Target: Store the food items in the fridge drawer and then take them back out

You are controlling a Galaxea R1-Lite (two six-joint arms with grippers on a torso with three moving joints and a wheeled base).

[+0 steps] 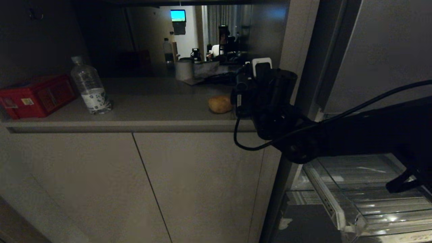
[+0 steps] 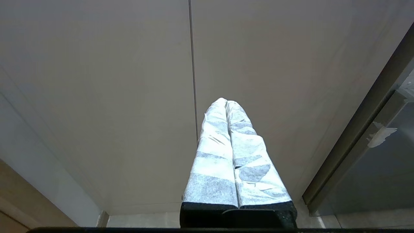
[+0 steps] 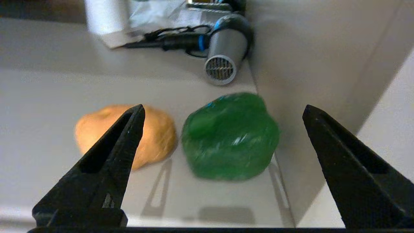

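The two food items lie side by side on the grey counter (image 3: 48, 97). One is a brown potato-like lump (image 3: 158, 136) (image 1: 219, 104); the other is a dark green pepper-like item (image 3: 230, 137), close to the side wall. My right gripper (image 3: 223, 106) hovers just before them, open and empty, its black fingers (image 3: 110, 155) spread wider than the pepper. In the head view my right arm (image 1: 337, 135) hides the pepper. The clear ribbed fridge drawer (image 1: 371, 195) stands pulled out at the lower right, under the arm. My left gripper (image 2: 226, 101) is shut and parked, facing a cabinet door.
A silver hair dryer (image 3: 226, 55) with its black cord lies behind the pepper. The beige side wall (image 3: 307, 64) rises right beside the pepper. A water bottle (image 1: 90, 86) and a red box (image 1: 37, 96) stand at the counter's left end. Cabinet doors (image 1: 135, 185) are below.
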